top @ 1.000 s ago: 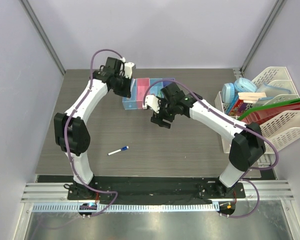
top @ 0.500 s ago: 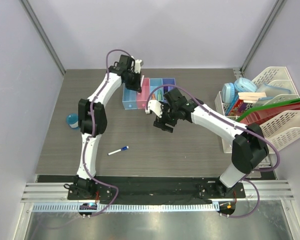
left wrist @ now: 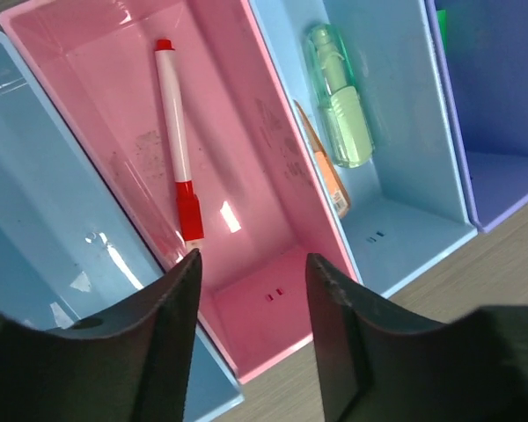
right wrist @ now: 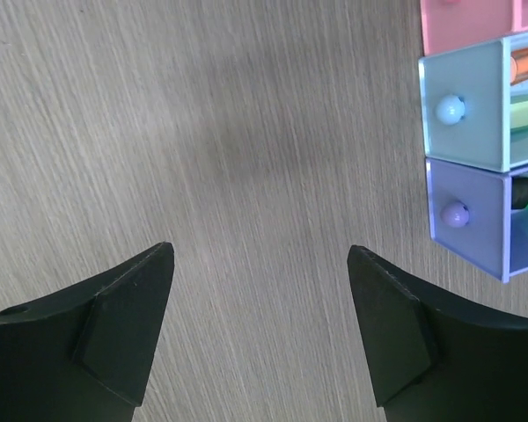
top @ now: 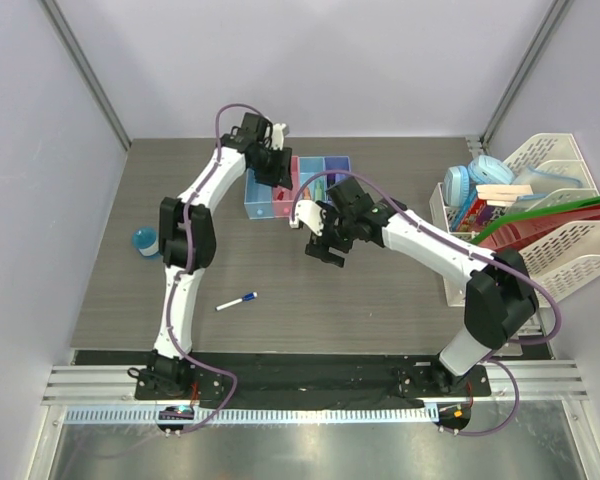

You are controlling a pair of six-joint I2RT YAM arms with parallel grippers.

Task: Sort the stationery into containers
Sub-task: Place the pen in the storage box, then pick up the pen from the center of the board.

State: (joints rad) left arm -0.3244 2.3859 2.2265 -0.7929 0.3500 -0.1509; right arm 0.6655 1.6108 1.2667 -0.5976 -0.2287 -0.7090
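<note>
Left gripper (left wrist: pixel 251 264) pictured spread and empty above pink translucent bin (left wrist: pixel 246 105), white red-capped marker (left wrist: pixel 178 154) lying inside. Right gripper (right wrist: pixel 260 255) likewise spread over grey wood-grain table (right wrist: pixel 202 132). White blue-capped marker (top: pixel 237 300) seen on table, near left: judged light, stiff, smooth, roll-prone; best pinched mid-barrel.

Left fingers (left wrist: pixel 150 352), right fingers (right wrist: pixel 114 325) apart

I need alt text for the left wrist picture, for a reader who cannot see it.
The open left gripper hangs over a pink bin that holds a white marker with a red cap. The light blue bin beside it holds a pale green item and an orange piece.
</note>
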